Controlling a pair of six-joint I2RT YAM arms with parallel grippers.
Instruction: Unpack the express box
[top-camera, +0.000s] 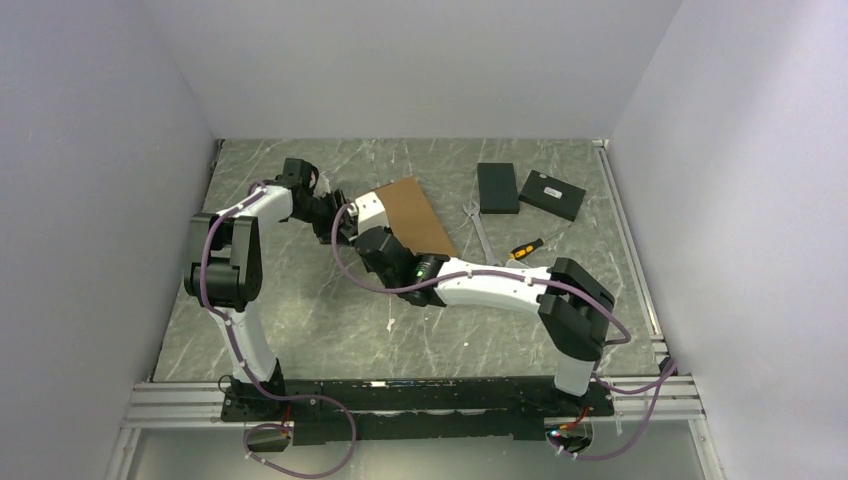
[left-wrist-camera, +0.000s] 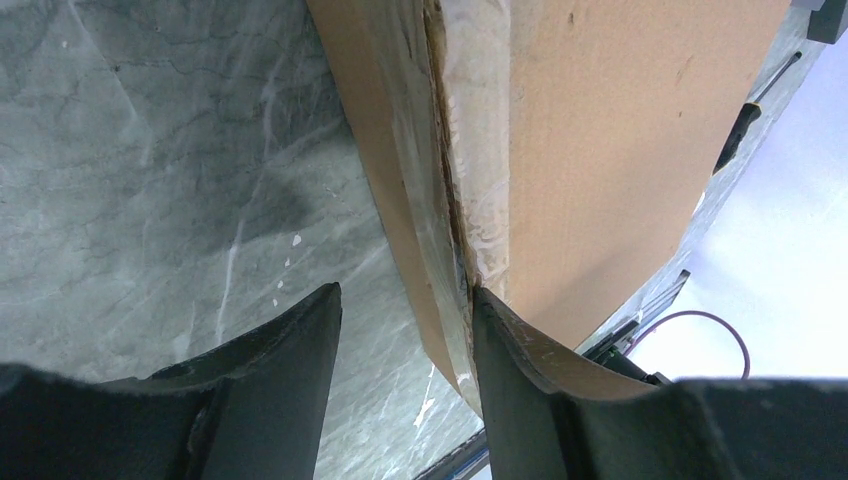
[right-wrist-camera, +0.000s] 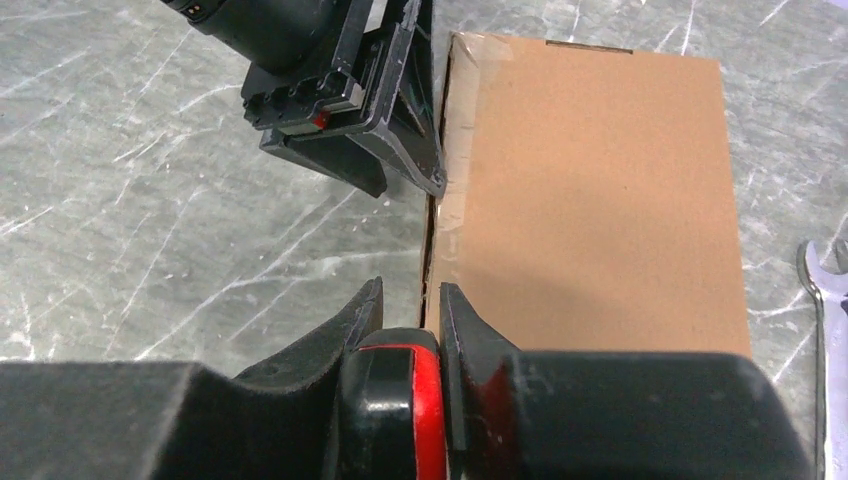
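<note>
- Express box looks light and stiff; tape slick, so take the lid's free edge.
- Your left hand open astride that edge; right hand clamps red-and-black tool.

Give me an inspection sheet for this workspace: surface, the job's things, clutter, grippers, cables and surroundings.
Surface: grey-green marbled table, pale scratch marks, no spills seen.
Job's things: cardboard box lying flat, lid down, clear tape along one long edge.
Clutter: two black boxes, a wrench and a screwdriver, all to the right of the cardboard box.
Grippers: left gripper open, a finger on each side of the taped edge; right gripper shut on a red and black tool, at the same edge.
Cables: purple cables run along both arms.
Surroundings: plain white walls on three sides; nothing else seen.
</note>
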